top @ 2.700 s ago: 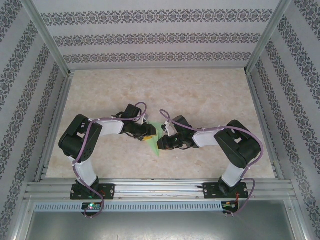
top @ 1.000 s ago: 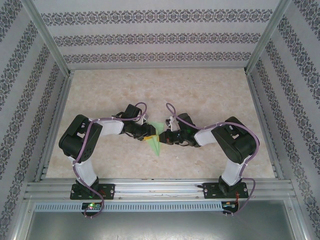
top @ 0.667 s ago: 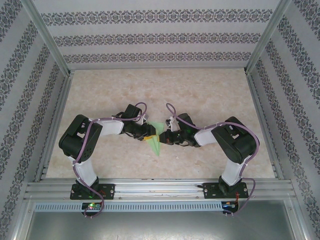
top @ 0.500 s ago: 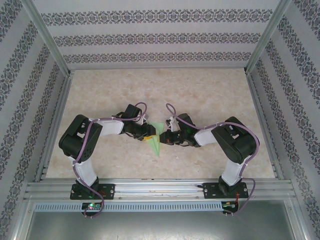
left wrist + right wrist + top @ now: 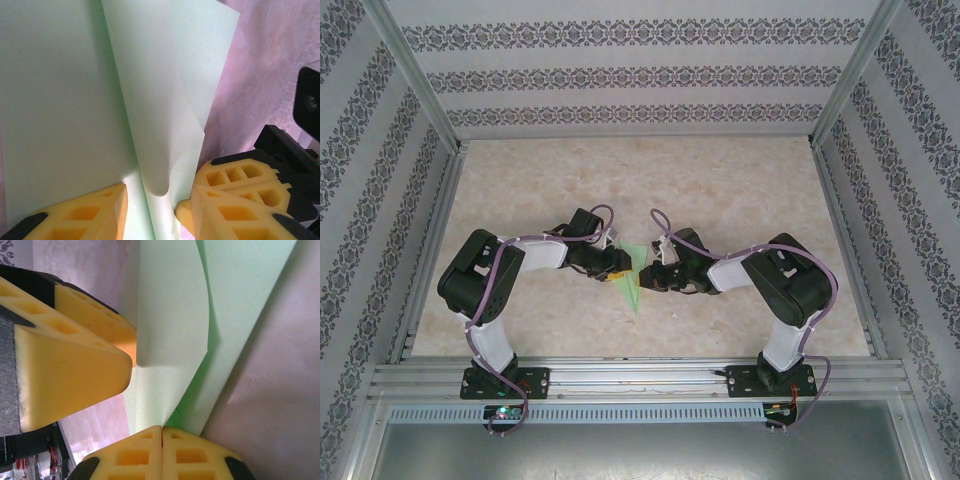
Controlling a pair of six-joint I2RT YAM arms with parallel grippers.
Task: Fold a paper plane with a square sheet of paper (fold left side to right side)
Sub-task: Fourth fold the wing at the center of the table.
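Marbled table [image 5: 720, 190] | paper plane [image 5: 632, 281] between my claws, narrower than seconds ago | right claw [image 5: 161, 429] pinched tight on its edge, edged farther out since | left claw [image 5: 157, 194] agape around a flap, unmoved

A lab test cell: aluminium frame [image 5: 640, 378], wallpapered panels [image 5: 640, 75] (damask stripes) boxing a marble-look tabletop [image 5: 740, 180].

Beige marbled tabletop [image 5: 720, 185]: far half, side margins open. Centre blocked: yellow-fingered left gripper [image 5: 618, 267], right gripper [image 5: 647, 279], tips close together.
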